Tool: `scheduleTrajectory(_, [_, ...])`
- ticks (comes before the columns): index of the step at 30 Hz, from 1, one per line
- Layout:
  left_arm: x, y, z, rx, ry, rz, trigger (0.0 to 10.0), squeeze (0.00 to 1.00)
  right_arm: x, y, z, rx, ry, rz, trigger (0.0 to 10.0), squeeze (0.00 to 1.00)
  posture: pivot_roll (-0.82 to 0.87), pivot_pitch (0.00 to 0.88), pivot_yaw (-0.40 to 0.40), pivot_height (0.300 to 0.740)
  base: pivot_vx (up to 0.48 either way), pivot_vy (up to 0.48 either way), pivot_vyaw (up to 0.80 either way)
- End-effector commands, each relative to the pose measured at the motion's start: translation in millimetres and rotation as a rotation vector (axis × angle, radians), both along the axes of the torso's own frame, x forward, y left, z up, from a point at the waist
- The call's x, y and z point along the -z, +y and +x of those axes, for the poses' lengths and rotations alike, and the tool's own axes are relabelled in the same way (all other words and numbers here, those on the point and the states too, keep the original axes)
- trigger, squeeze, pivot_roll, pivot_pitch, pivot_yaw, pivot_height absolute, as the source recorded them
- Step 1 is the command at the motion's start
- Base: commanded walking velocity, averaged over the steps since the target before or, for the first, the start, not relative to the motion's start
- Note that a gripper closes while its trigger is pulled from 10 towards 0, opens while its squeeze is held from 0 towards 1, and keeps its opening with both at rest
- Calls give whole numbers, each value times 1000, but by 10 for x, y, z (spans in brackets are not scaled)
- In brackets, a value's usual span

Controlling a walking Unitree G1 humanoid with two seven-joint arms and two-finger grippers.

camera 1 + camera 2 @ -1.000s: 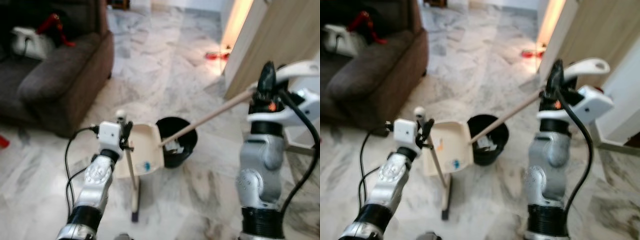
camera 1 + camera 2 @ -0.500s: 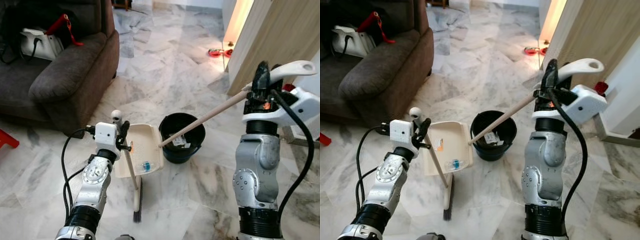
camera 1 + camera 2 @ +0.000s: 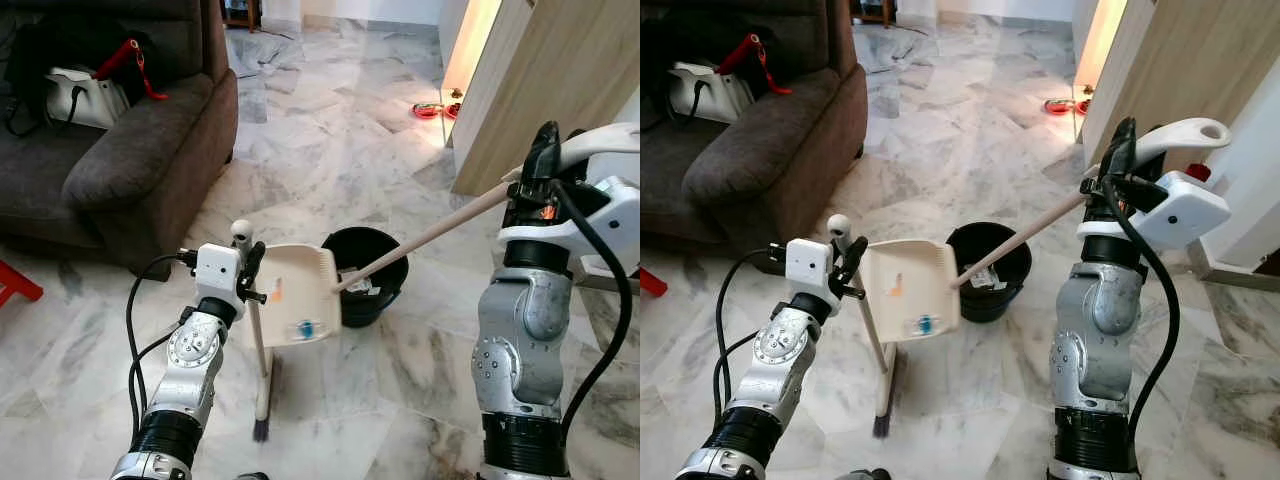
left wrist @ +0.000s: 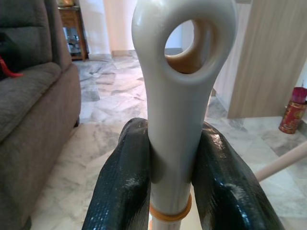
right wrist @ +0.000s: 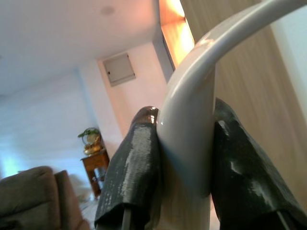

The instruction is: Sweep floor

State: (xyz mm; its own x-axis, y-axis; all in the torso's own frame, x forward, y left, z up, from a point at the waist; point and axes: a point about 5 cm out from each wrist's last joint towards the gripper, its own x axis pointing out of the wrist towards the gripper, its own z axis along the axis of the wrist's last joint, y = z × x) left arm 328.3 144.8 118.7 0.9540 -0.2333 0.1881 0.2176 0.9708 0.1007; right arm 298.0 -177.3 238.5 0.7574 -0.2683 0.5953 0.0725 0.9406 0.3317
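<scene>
My left gripper point(image 3: 246, 272) is shut on the top of a short broom's handle point(image 4: 178, 120), which has a white cap with a ring. The stick runs down to the brush point(image 3: 262, 428) on the marble floor. My right gripper point(image 3: 541, 168) is shut on the white curved grip point(image 5: 192, 120) of a long wooden pole point(image 3: 430, 235). That pole carries a cream dustpan point(image 3: 300, 295), lifted and tilted beside a black bucket point(image 3: 372, 282). A small blue scrap point(image 3: 306, 328) and an orange bit lie in the pan. Paper scraps sit inside the bucket.
A brown sofa point(image 3: 120, 160) stands at the left with a white bag and red strap point(image 3: 85, 92) on it. A wooden panel point(image 3: 540, 90) rises at the right. A red object point(image 3: 15, 285) lies at the left edge, a red dish point(image 3: 432, 110) far back.
The blurred view has steadied and shifted. The dustpan has swung a little toward the bucket, its edge now at the rim. Both grippers keep their holds.
</scene>
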Motion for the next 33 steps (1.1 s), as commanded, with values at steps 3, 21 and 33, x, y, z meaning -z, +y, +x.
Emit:
scheduleTrajectory(3, [-78,-42,-1,23,-27,-8,10000,0,-145,-7,-55,30,-92,2,10000,0,107,103,-39,740,0,0,0])
scheduleTrajectory(21, [-70,-44,-15,32,-22,-10,10000,0,-198,-217,-160,244,-160,40,10000,0,113,108,-42,740,0,0,0])
scheduleTrajectory(33, [-77,-39,-22,37,-22,-10,10000,0,-185,-174,-143,227,-165,35,10000,0,117,110,-43,740,0,0,0])
